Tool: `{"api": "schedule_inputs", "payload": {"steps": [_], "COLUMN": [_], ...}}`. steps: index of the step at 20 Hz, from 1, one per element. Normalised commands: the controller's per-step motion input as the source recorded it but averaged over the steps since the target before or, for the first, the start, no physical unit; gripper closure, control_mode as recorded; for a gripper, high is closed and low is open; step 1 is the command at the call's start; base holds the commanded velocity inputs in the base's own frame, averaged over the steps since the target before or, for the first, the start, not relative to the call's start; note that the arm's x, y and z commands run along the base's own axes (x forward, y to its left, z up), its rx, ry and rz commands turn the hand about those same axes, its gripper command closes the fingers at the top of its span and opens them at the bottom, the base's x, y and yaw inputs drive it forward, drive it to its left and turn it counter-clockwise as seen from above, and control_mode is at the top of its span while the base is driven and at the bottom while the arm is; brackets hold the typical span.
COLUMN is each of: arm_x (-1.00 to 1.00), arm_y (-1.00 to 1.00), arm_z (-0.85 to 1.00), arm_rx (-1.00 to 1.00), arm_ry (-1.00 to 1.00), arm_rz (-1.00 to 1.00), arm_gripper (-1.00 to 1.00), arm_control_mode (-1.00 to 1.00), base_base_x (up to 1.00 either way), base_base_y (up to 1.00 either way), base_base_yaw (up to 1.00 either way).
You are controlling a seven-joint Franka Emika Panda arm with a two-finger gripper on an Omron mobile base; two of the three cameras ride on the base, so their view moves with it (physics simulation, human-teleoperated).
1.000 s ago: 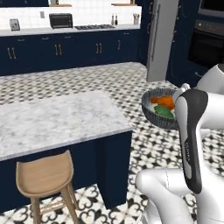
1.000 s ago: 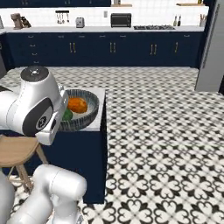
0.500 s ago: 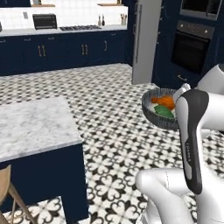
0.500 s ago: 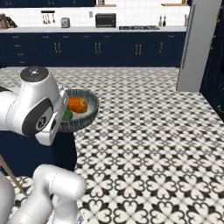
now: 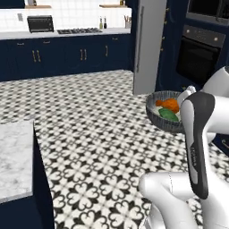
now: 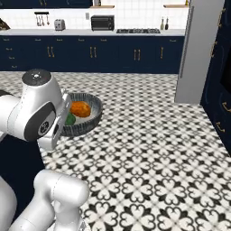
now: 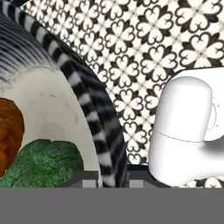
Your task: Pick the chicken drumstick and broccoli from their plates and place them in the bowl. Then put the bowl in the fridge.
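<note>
While aloft over floor, claw (image 7: 105, 177) clamps bowl (image 5: 162, 120) rim.

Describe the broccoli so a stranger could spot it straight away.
Find the white robot arm over the patterned black-and-white floor; its hand carries a dark ribbed bowl. The broccoli lies inside, on the pale speckled bottom. It is the dark green, bumpy piece beside the smooth orange-brown chicken drumstick.
</note>
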Motion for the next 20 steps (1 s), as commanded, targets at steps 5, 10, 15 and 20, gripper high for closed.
{"api": "schedule_inputs", "payload": {"steps": [5,10,15,20], "arm_x": [0.0,0.0,0.0,0.0], "arm_y": [0.0,0.0,0.0,0.0], "arm_z": [0.0,0.0,0.0,0.0], "arm_rx": [0.0,0.0,0.0,0.0], "arm_ry": [0.0,0.0,0.0,0.0], "arm_rz": [0.0,0.0,0.0,0.0], "arm_gripper": [1.0,1.0,1.0,1.0], "arm_control_mode": [1.0,1.0,1.0,1.0], "base_base_x": [1.0,1.0,1.0,1.0], "base_base_y": [-0.46,-0.4,-0.35,-0.24], "base_base_yaw": [0.15,0.15,0.17,0.14]}}
